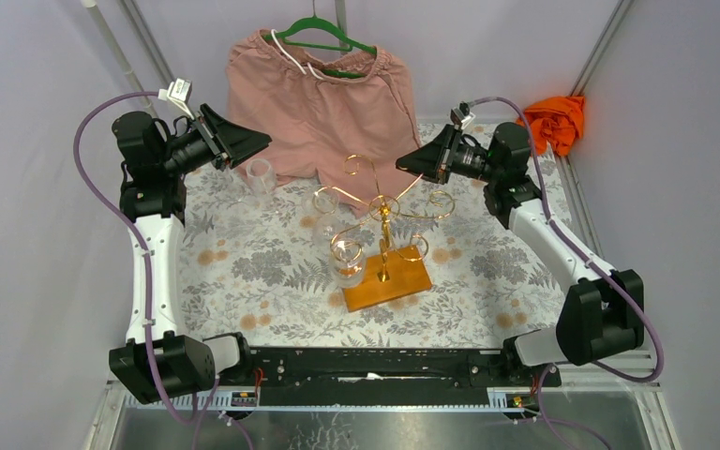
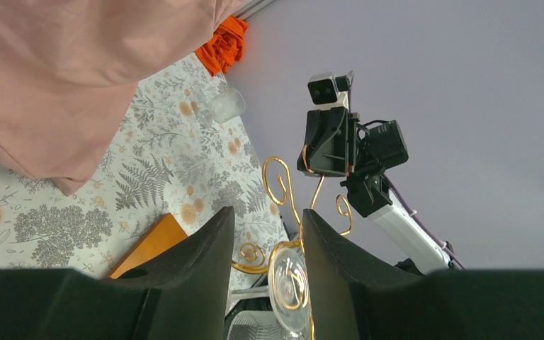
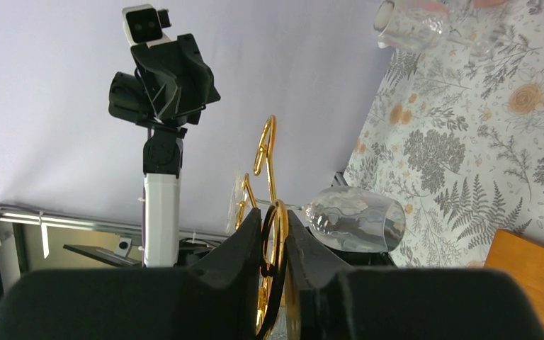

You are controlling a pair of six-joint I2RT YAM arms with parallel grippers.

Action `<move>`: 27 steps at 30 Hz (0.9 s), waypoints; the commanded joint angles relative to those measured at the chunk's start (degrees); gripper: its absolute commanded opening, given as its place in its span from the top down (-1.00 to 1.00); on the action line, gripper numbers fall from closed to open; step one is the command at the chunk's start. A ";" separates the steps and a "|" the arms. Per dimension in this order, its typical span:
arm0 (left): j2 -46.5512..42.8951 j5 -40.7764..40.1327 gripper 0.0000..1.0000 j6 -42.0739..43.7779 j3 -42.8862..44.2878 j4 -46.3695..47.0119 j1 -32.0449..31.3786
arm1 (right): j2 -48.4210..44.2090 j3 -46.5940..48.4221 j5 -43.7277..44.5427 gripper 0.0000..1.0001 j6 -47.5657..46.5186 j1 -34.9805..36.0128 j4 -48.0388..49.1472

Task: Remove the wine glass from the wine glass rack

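Right claw [image 3: 274,217] is clenched on the rack [image 1: 398,281]. Its two dark fingers [image 3: 244,262] stand almost together, and one gold curl fills the narrow slit between them. The right arm climbs from its base at the near right corner. Its white forearm slants up and inward, and the wrist bends so that the claw points left, level and well above the table [image 1: 244,272].

The left arm mirrors that pose. Its white forearm runs up along the left side of the table, and the wrist is turned so that the left claw [image 2: 266,212] points right toward the rack. This claw is released, with its fingers spread and nothing between them (the glass and gold scrolls seen through the gap lie farther off). It hangs well apart from the rack.

The wine glass [image 1: 347,258] is on the rack, hanging mouth down from a curled arm on the near left side of the post, above the left end of the wooden base. Neither claw touches it. A second clear glass [image 1: 260,176] stands on the flowered cloth just beside the left claw. Behind the rack, pink shorts [image 1: 319,103] hang from a green hanger [image 1: 323,36], and an orange rag [image 1: 553,120] sits at the far right corner.
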 commanded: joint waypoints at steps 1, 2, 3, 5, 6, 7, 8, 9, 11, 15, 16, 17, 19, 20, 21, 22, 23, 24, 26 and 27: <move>-0.38 -0.66 0.05 1.27 -0.34 1.65 -0.55 | 0.72 5.64 1.25 1.00 -4.51 -3.52 10.27; -0.37 -0.70 0.05 1.35 -0.29 1.65 -0.57 | 1.15 5.88 0.97 1.00 -4.13 -3.97 10.84; -0.40 -0.76 0.05 1.35 -0.31 1.65 -0.57 | 1.56 5.94 0.74 1.00 -3.56 -4.59 11.70; -0.48 -0.83 0.05 1.44 -0.45 1.65 -0.69 | 2.55 6.53 0.12 1.00 -2.62 -5.78 13.04; -0.53 -1.01 0.05 1.44 -0.53 1.60 -0.78 | 3.00 6.82 -0.18 1.00 -2.13 -6.32 13.53; -0.64 -1.09 0.05 1.51 -0.68 1.62 -0.88 | 3.51 7.21 -0.56 1.00 -1.84 -6.78 14.04; -0.64 -1.17 0.05 1.53 -0.76 1.54 -0.92 | 4.04 7.40 -0.69 1.00 -1.22 -7.17 14.69; -0.62 -1.14 0.05 1.53 -0.90 1.56 -0.93 | 4.68 7.66 -0.98 1.00 -0.64 -7.51 15.52; -0.62 -1.21 0.05 1.66 -1.16 1.43 -1.05 | 5.51 8.31 -1.36 1.00 0.30 -8.12 16.65; -0.64 -1.48 0.05 1.84 -1.43 1.30 -1.17 | 6.89 9.61 -2.05 1.00 1.38 -9.70 17.84; -0.66 -1.59 0.05 1.88 -1.46 1.30 -1.23 | 7.20 9.82 -2.13 1.00 1.76 -9.74 18.27; -0.62 -1.66 0.05 1.88 -1.59 1.29 -1.34 | 7.65 10.12 -2.34 1.00 2.09 -9.82 18.59; -0.53 -1.87 0.05 2.02 -1.85 1.29 -1.60 | 8.26 10.28 -2.54 1.00 3.15 -9.84 19.61; -0.48 -1.98 0.05 2.05 -1.98 1.29 -1.81 | 8.48 10.21 -2.67 1.00 3.74 -9.84 20.28; -0.42 -2.13 0.05 2.12 -2.12 1.34 -1.87 | 8.58 9.98 -2.68 1.00 4.37 -9.84 20.90; -0.38 -2.27 0.05 2.14 -2.28 1.30 -2.09 | 8.58 9.79 -2.81 1.00 4.58 -9.79 21.14; -0.35 -2.48 0.05 2.27 -2.44 1.30 -2.32 | 8.53 9.64 -2.89 1.00 4.45 -9.83 20.87; -0.27 -2.57 0.05 2.36 -2.64 1.34 -2.47 | 8.37 9.47 -2.91 1.00 4.32 -9.82 20.46; -0.18 -2.90 0.05 2.37 -2.79 1.30 -2.94 | 8.06 9.47 -3.32 1.00 3.64 -9.91 19.16; -0.11 -3.05 0.05 2.41 -2.87 1.29 -3.17 | 7.79 9.39 -3.49 0.98 3.50 -9.86 18.77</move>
